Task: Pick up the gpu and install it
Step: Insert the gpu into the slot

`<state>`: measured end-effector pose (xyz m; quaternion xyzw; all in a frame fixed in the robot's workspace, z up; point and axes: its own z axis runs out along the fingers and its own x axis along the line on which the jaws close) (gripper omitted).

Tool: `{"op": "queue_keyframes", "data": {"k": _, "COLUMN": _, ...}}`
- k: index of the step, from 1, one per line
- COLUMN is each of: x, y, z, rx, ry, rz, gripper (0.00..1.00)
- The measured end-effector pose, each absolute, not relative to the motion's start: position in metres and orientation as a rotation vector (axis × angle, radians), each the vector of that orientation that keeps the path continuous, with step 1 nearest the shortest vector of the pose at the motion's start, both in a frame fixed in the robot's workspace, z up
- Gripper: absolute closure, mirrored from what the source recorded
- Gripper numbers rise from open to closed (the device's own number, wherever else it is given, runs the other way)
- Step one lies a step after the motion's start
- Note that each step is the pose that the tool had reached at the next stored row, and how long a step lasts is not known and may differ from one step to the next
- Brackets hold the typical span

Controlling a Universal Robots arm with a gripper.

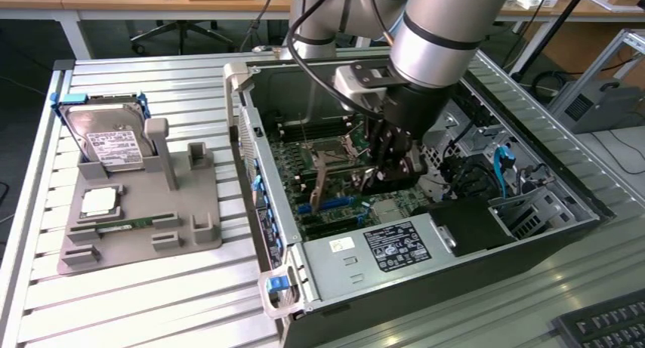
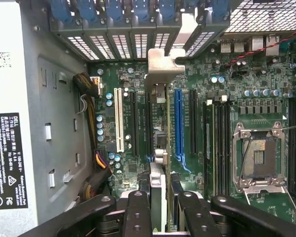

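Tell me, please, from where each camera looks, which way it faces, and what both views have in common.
Exterior view: sits high off the arm, looking down at the open computer case and the grey parts holder; the arm and tool show.
Wrist view: sits on the wrist, facing down onto the motherboard; tool fingers show, shut on the gpu seen edge-on.
Shared: motherboard, empty CPU socket, gpu.
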<state>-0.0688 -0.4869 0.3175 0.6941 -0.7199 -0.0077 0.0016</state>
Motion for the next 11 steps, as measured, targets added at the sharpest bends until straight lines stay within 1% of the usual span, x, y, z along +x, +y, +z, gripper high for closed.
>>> {"op": "queue_keyframes", "data": {"k": 11, "x": -0.0689, "y": -0.4778, "z": 0.3154, "rx": 2.178, "ry": -2.259, "rz": -0.023, "gripper": 0.73}}
